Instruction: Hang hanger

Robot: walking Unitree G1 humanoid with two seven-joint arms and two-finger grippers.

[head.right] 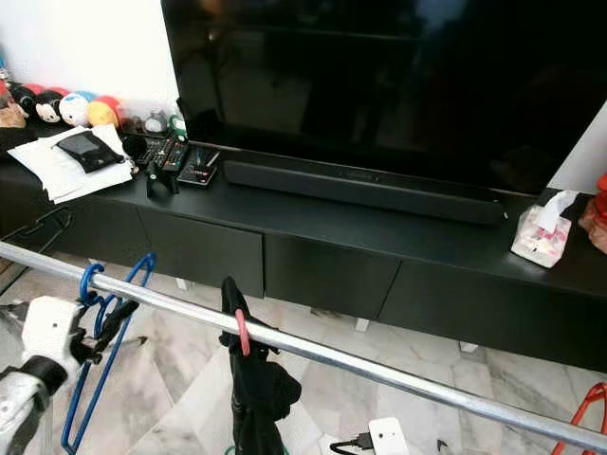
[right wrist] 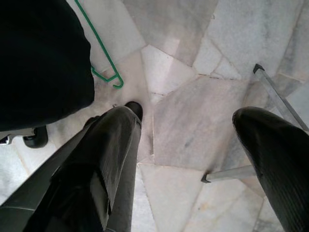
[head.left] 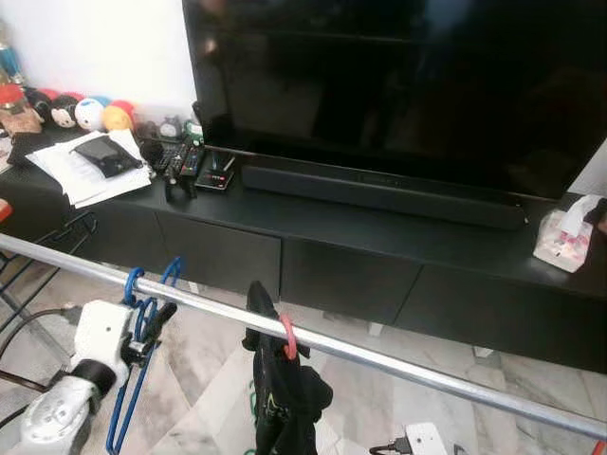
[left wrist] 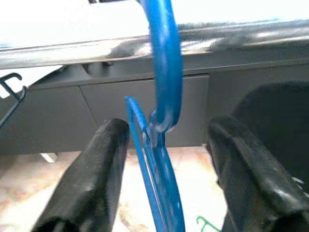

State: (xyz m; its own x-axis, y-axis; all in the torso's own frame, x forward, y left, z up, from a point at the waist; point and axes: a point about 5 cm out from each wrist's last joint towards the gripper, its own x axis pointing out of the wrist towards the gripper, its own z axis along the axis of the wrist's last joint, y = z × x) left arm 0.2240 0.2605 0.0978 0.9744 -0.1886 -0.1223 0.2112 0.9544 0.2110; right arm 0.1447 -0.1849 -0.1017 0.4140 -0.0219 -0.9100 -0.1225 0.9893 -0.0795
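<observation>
A marble floor (right wrist: 193, 121) runs under a steel rail (head.left: 379, 358) that crosses the living room in front of a low black TV cabinet; the rail is the landmark here. Nearest, below the rail's left stretch, the left gripper (left wrist: 161, 159) has its jaws spread apart on either side of the blue hanger (head.left: 142, 327), not pinching it. The hanger's hook (left wrist: 166, 63) already curls over the rail, so the wire frame dangles under it by its own weight, which is probably why the jaws can stand open. Further right along the rail a red hook (head.left: 287, 336) carries a dark garment (head.left: 285, 398) hanging below. The right gripper (right wrist: 188, 159) points at the floor with its jaws wide open, idle, near a green hanger (right wrist: 104, 63) lying on the marble. Beyond the rail, the tabletop (head.left: 379, 232) carries papers (head.left: 85, 166), remotes (head.left: 185, 163), a soundbar (head.left: 379, 185) and the TV (head.left: 398, 85).
</observation>
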